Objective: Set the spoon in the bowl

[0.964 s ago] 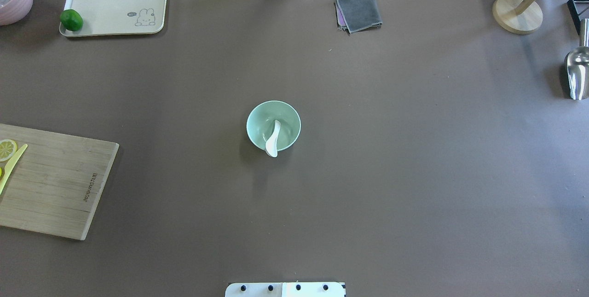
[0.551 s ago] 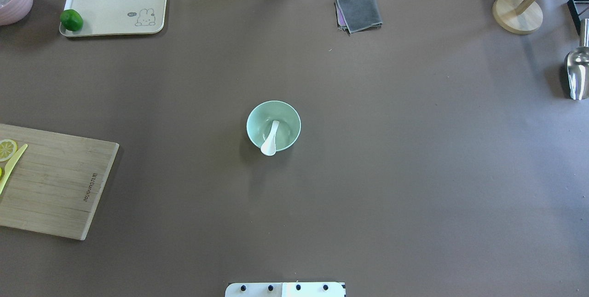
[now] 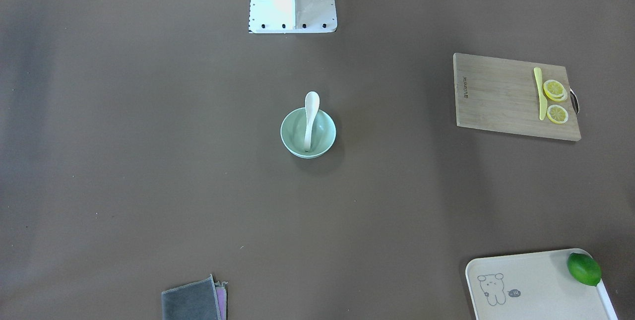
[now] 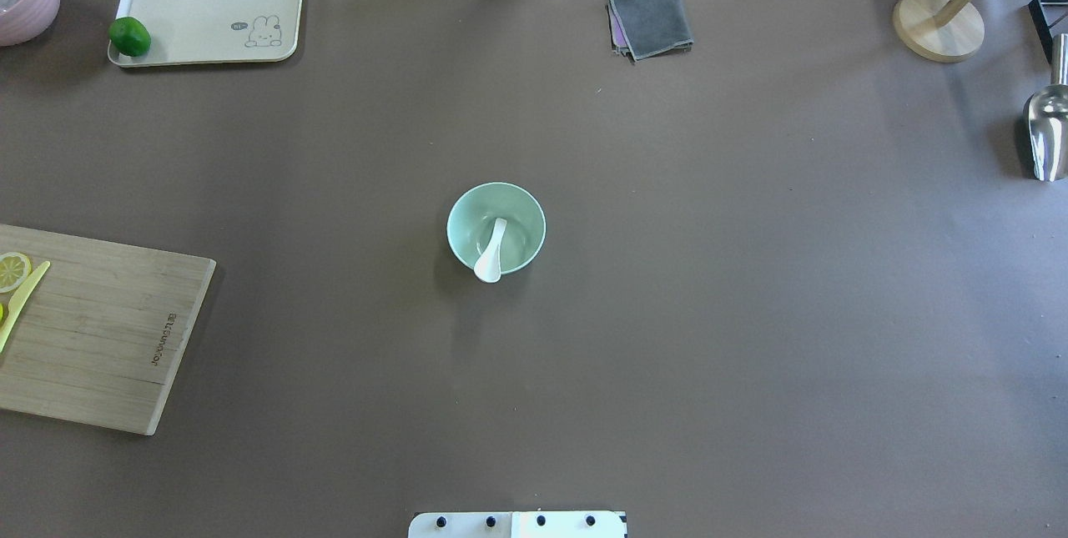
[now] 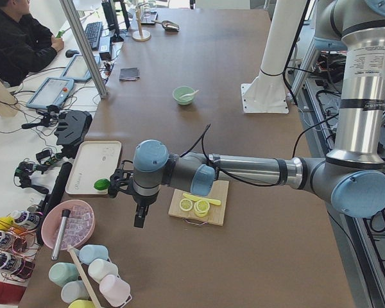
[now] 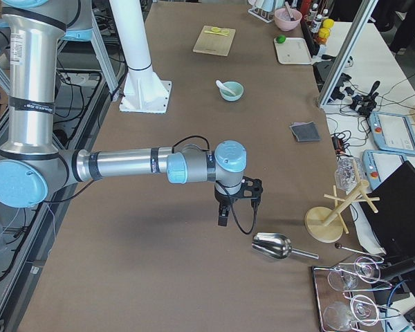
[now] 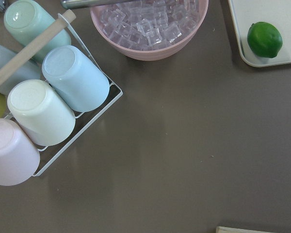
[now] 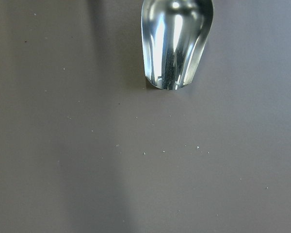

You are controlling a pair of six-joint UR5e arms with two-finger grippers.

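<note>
Nearest the robot, the base plate (image 4: 517, 524) has only table in front of it, and neither arm reaches the middle. The left gripper (image 5: 139, 218) hangs over the table's left end, near the lime (image 7: 265, 39) and the pink ice bowl (image 7: 150, 52). The right gripper (image 6: 223, 216) hangs over the right end, close to the metal scoop (image 8: 176, 43). Both show only in the side views, so we cannot tell whether their jaws are parted or closed.

Farther out, at the table's centre, the bowl (image 4: 519, 221) stands upright. The spoon (image 4: 491, 250) rests in it with the handle tip down in the basin. Its scoop leans on the rim and overhangs it on the robot's side. Nothing touches either item.

Beyond, at the far edge, a folded grey cloth (image 4: 651, 21) lies well apart from them.

We judge the placement done, since the spoon sits in the bowl unsupported. We see no step left. Our one reservation is that the overhanging scoop may tip the spoon out if the bowl is knocked.
</note>
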